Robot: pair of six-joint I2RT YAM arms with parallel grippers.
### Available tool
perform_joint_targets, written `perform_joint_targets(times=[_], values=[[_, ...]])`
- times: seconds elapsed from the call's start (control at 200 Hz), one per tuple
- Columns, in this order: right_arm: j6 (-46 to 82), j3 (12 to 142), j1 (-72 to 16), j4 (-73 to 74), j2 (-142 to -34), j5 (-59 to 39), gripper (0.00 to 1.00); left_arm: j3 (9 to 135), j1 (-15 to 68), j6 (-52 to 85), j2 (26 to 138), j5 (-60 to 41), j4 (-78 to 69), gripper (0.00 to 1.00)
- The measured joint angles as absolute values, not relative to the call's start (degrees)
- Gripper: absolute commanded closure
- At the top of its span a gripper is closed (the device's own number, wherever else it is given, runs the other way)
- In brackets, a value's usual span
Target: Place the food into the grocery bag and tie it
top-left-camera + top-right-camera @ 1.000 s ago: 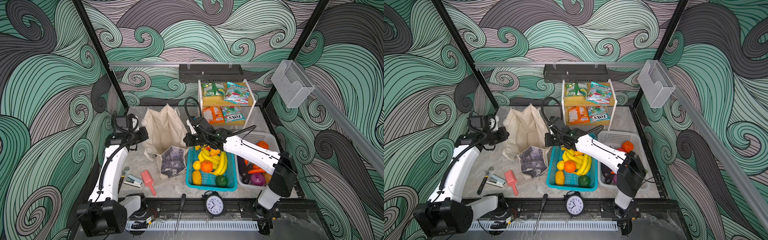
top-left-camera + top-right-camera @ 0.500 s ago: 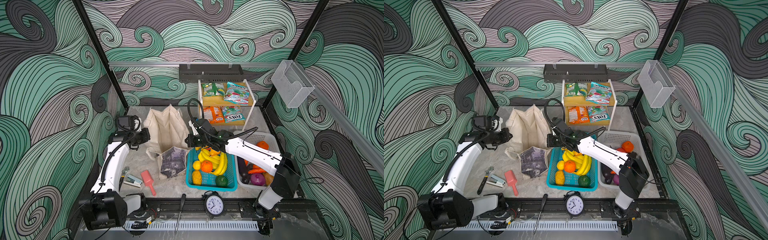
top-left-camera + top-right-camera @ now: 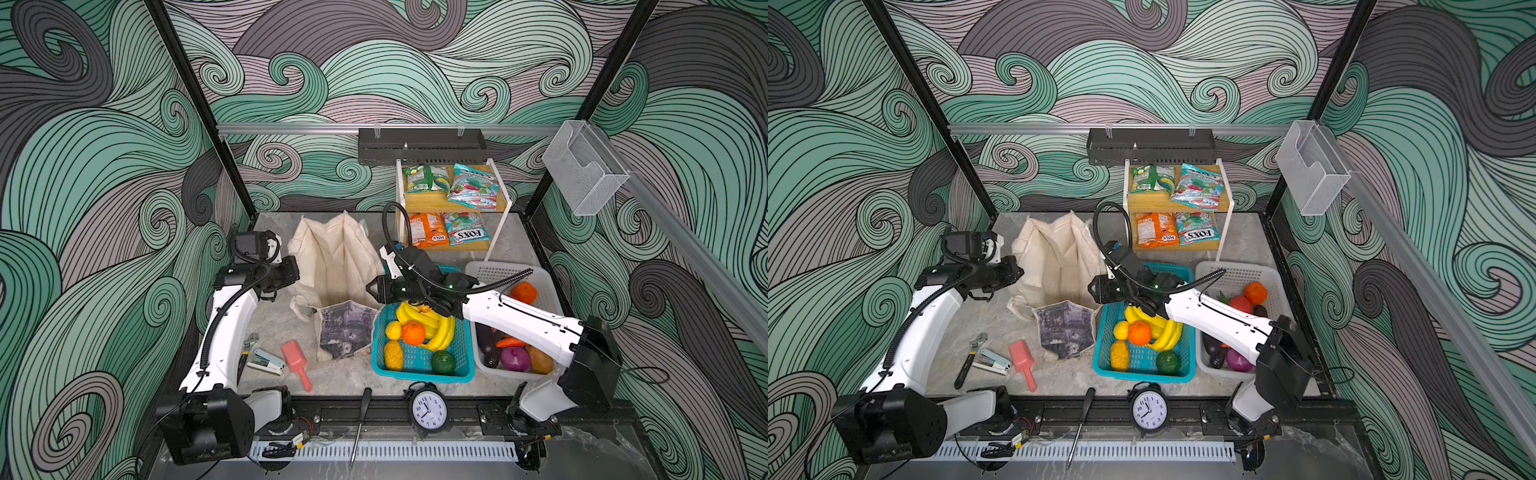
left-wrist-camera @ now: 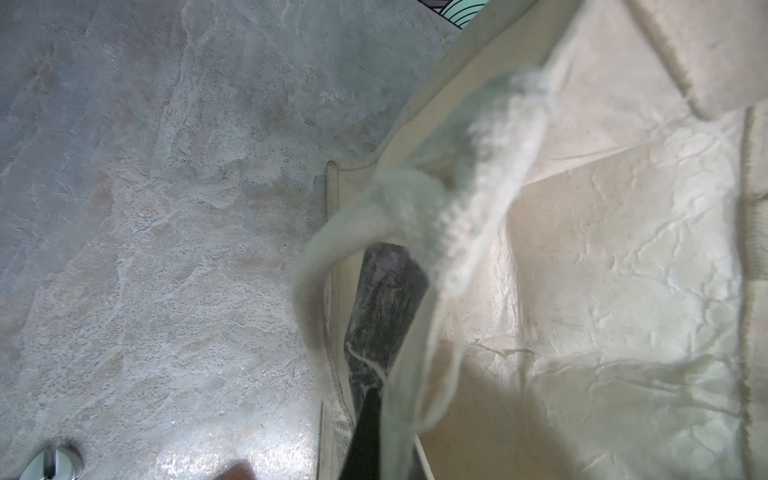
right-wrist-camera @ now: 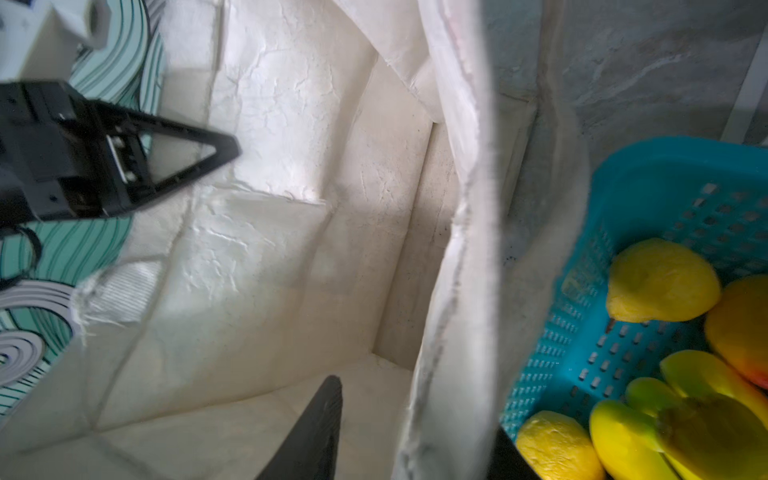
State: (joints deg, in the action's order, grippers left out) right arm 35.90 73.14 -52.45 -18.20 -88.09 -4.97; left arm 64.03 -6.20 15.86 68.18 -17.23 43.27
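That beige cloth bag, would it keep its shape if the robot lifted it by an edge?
Probably floppy: the grocery bag has creased walls and a front that sags outward. Likely light: it looks empty inside. Its handle droops limply, so it may snag.

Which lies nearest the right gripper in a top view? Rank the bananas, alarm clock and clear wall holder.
1. bananas, in the teal basket beside the right gripper.
2. alarm clock, on the front rail.
3. clear wall holder, high on the right wall.
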Motion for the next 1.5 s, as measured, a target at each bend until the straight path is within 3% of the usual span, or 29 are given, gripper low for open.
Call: perform_joint_targets(times=[0.03, 0.055, 0.37, 0.615, 0.791, 1.061, 1.501], values=[[35.55, 73.14, -52.45, -19.22, -87.26, -3.99, 0.03, 63.99, -6.20, 15.77, 67.88, -17.34, 43.24, 1.00], [35.16, 73.14, -52.45, -19.90, -86.76, -3.25, 0.01, 63.92, -6.20, 15.68, 67.57, -17.47, 43.22, 1.00], [31.24, 68.31, -45.58, -25.28, -67.90, -0.36, 0.01, 63.35, -6.20, 15.53, 66.54, -18.61, 42.85, 1.00], [27.03, 58.04, -41.50, -32.91, -62.02, -0.69, 0.04, 63.35, -6.20, 15.51, 66.50, -18.72, 42.85, 1.00], [25.32, 52.64, -42.52, -35.44, -62.76, -2.22, 0.12, 63.35, -6.20, 15.42, 66.43, -18.85, 42.85, 1.00], [25.45, 50.68, -50.15, -33.58, -67.66, -1.85, 0.16, 63.35, -6.20, 15.40, 65.78, -19.68, 42.87, 1.00], [27.51, 50.11, -52.69, -28.64, -77.36, -2.59, 0.20, 63.35, -6.20, 14.92, 65.76, -19.57, 42.89, 1.00]])
